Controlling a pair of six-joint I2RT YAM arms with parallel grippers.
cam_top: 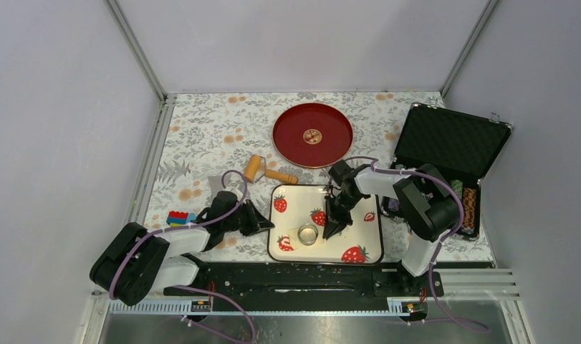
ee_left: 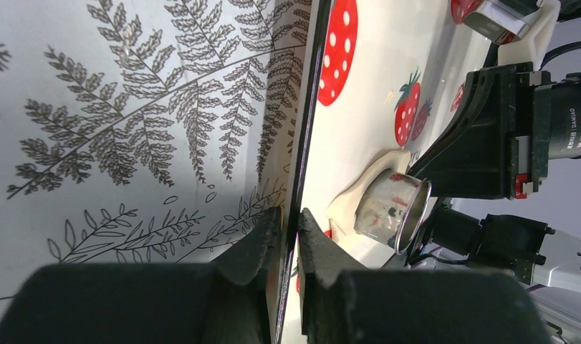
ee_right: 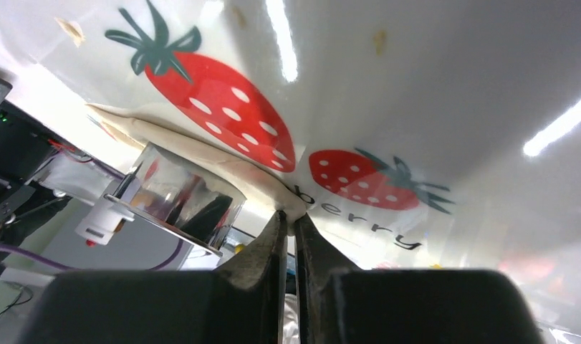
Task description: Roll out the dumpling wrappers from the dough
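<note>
The dough (ee_right: 201, 147) lies as a flattened cream patch on the strawberry tray (cam_top: 359, 201), with the metal ring cutter (cam_top: 308, 233) standing on it. My right gripper (ee_right: 289, 215) is shut on the dough's near edge, just beside the ring cutter (ee_right: 180, 201). In the top view the right gripper (cam_top: 332, 232) points down at the tray's middle. My left gripper (ee_left: 291, 215) is shut on the tray's dark left rim (ee_left: 305, 143), with the dough (ee_left: 362, 188) and ring cutter (ee_left: 391, 208) beyond it. No separate dumpling wrappers show; the ring's inside shows pale dough.
A tan wooden roller (cam_top: 262, 170) lies just behind the tray. A red round plate (cam_top: 312, 135) sits further back. An open black case (cam_top: 448, 143) stands at the right. Coloured blocks (cam_top: 178, 217) lie by the left arm.
</note>
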